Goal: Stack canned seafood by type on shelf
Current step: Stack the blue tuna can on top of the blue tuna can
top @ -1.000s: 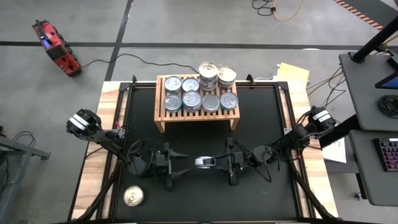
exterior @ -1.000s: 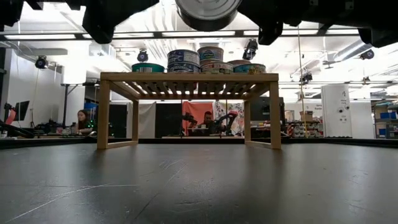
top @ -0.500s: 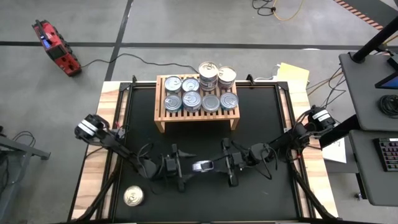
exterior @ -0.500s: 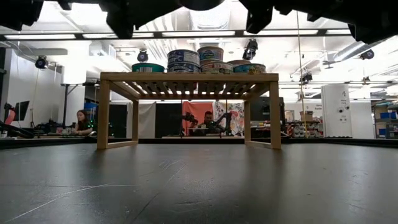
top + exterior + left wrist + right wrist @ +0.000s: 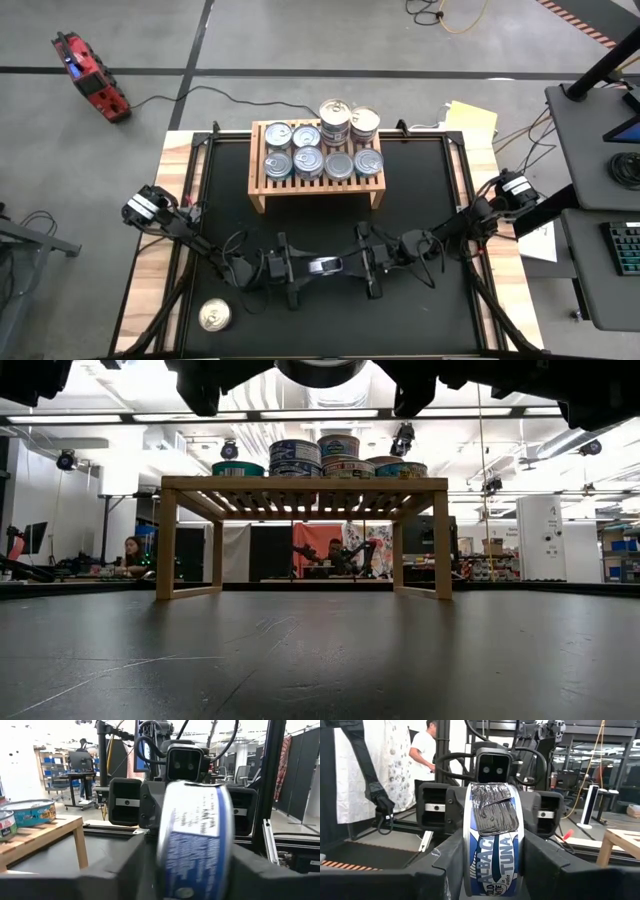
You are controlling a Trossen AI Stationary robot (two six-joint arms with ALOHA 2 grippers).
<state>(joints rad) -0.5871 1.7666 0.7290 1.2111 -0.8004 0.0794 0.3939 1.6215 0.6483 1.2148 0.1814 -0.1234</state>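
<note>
Hidden: tin (image 5: 323,265) between left gripper (image 5: 297,268) and right gripper (image 5: 358,264), both clasping it.
Tins: more than eight on shelf (image 5: 262,195); one (image 5: 214,316) near table's front-left corner.

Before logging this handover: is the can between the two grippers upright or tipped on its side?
On its side: the can stands on edge in both wrist views, label wrapping its rim, held off the table.

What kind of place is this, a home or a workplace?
Probably a robotics lab or workshop, not a home. The low view shows an open hall with ceiling strip lights, a person at a desk, and black partition screens; cables lie on the grey floor.
</note>
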